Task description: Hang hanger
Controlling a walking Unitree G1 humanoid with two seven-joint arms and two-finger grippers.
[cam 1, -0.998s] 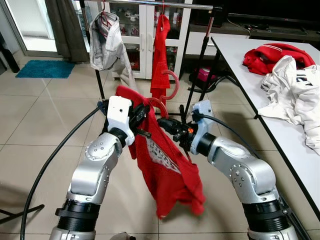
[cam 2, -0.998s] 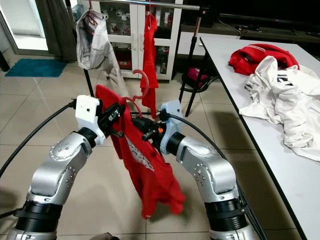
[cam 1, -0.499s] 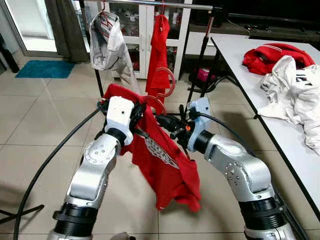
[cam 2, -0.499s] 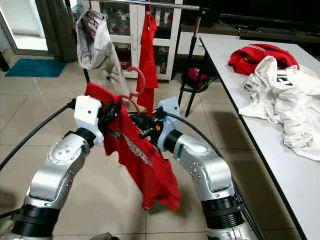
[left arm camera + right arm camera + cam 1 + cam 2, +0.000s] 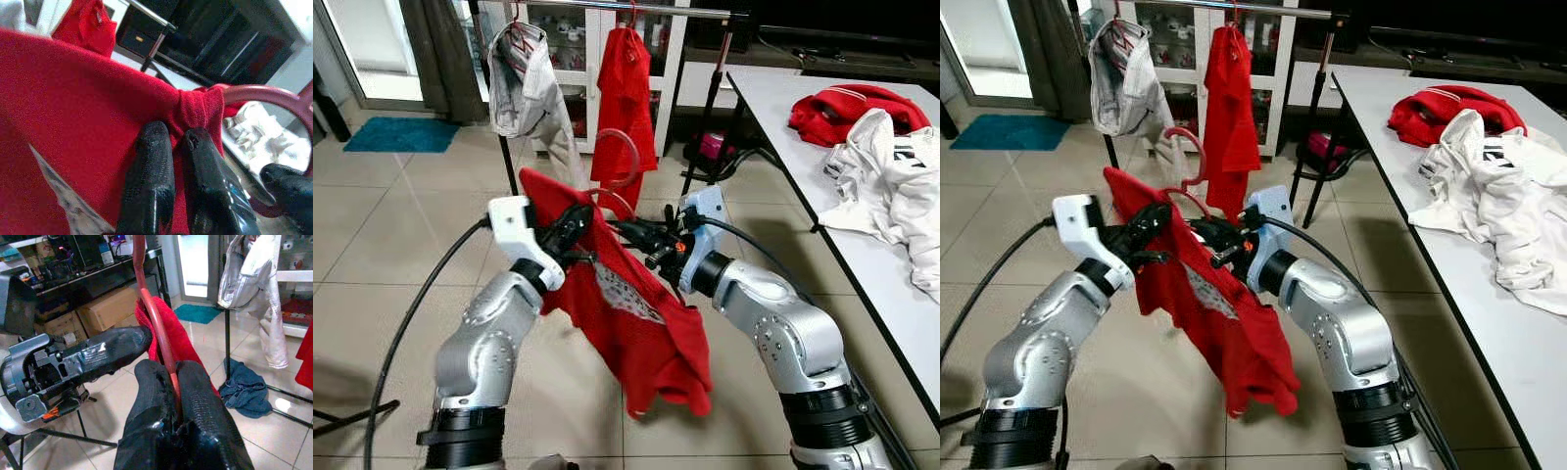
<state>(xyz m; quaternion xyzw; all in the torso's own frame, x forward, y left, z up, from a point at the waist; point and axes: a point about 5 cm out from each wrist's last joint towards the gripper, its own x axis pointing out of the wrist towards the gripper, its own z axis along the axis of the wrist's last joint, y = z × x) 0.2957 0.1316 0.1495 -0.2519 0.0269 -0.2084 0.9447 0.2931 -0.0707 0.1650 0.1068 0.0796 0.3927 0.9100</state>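
Note:
A red shirt (image 5: 636, 323) hangs on a red hanger, whose curved hook (image 5: 619, 157) stands up between my two grippers, below the rack's rail (image 5: 636, 8). My left gripper (image 5: 570, 223) is shut on the shirt's red cloth at the hanger's shoulder, and its fingers (image 5: 151, 176) pinch the fabric beside the neck. From the other side, my right gripper (image 5: 628, 231) is shut on the hanger's red shoulder arm, to the side of the hook. The shirt droops toward the floor.
On the rail hang a grey-white garment (image 5: 524, 83) and a red garment (image 5: 626, 98), with the rack's black legs (image 5: 705, 127) behind. A white table (image 5: 862, 245) on the right carries red (image 5: 857, 106) and white clothes (image 5: 891, 186). A black cable (image 5: 411, 313) crosses the tiled floor.
My left wrist has swung outward to the left, still gripping the cloth. The hanger and its hook sit slightly higher and more to the left. The shirt's tail swings.

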